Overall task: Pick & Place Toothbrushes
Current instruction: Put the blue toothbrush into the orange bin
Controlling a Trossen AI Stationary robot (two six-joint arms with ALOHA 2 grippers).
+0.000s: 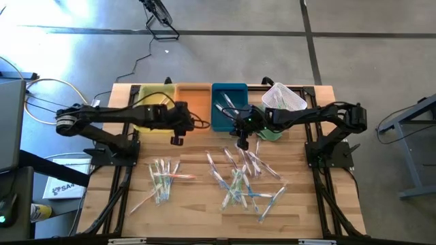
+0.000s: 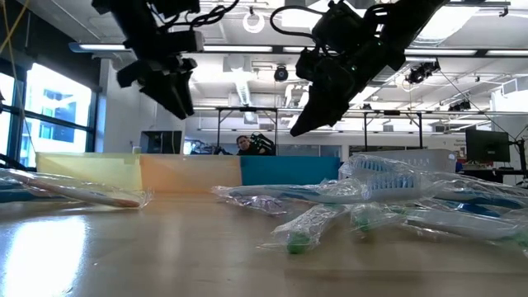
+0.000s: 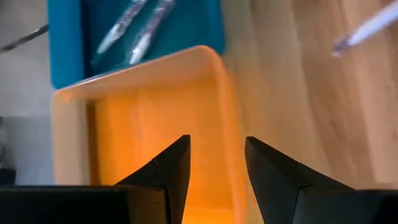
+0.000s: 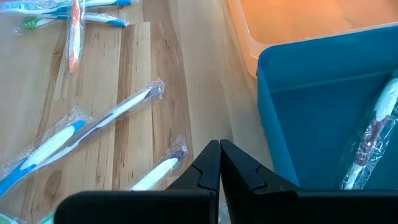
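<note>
Wrapped toothbrushes lie flat on the wooden table in two heaps, a small one (image 1: 162, 178) toward the left and a larger one (image 1: 242, 180) toward the right. A few more toothbrushes (image 3: 140, 28) lie inside the blue tray (image 1: 229, 119). My left gripper (image 3: 217, 140) hangs open and empty above the near corner of the orange tray (image 3: 143, 112), beside the blue one. My right gripper (image 4: 220, 143) is shut on nothing and hovers over the table at the blue tray's near edge (image 4: 273, 124), above the larger heap's far end.
Along the far edge stand a yellow tray (image 1: 155, 102), the orange tray (image 1: 193, 101), the blue tray and a white mesh basket (image 1: 283, 99). Bare wood lies between the two heaps and along the near edge. A person (image 2: 245, 144) sits in the room behind the table.
</note>
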